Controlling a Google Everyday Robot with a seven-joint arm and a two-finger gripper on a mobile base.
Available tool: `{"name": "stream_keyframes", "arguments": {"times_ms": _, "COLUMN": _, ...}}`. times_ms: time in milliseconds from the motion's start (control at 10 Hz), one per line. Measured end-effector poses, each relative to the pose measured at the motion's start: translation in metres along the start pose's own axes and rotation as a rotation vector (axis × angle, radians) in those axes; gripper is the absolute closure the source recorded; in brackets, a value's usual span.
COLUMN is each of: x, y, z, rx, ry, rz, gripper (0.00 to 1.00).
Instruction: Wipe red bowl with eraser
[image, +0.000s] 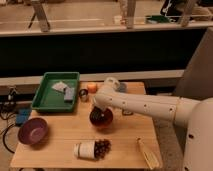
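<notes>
From my station I saw the gripper (101, 114) low over the middle of a light wooden table (55, 147). Behind it, past the table's far edge, ran a pale ledge (30, 80). Above that, a long dark panel (100, 52) spanned the whole width. Over the panel lay a pale rail (75, 28) with slanted posts (42, 15), and a beige floor (75, 10) showed beyond. To the right of the gripper in my view stood a grey partition (199, 65), with grey floor (167, 137) beside the table. Far to its left, off the table, lay dark cables (7, 107) and a small blue box (22, 116). The light was warm and dim.
</notes>
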Motion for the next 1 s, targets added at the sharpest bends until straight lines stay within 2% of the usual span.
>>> {"name": "stream_keyframes", "arguments": {"times_ms": 200, "x": -0.015, "y": 0.001, "z": -0.008, "rx": 0.015, "ry": -0.022, "rz": -0.016, "gripper": 1.00}}
{"name": "stream_keyframes", "arguments": {"times_ms": 500, "x": -0.030, "y": 0.017, "z": -0.016, "rx": -0.011, "ry": -0.041, "rz": -0.017, "gripper": 1.00}}
{"name": "stream_keyframes", "arguments": {"times_ms": 800, "x": -0.029, "y": 0.033, "z": -0.019, "rx": -0.063, "ry": -0.013, "rz": -0.012, "gripper": 1.00}}
{"name": "stream_keyframes", "arguments": {"times_ms": 1000, "x": -0.017, "y": 0.050, "z": -0.020, "rx": -0.097, "ry": 0.021, "rz": 0.018, "gripper": 1.00}}
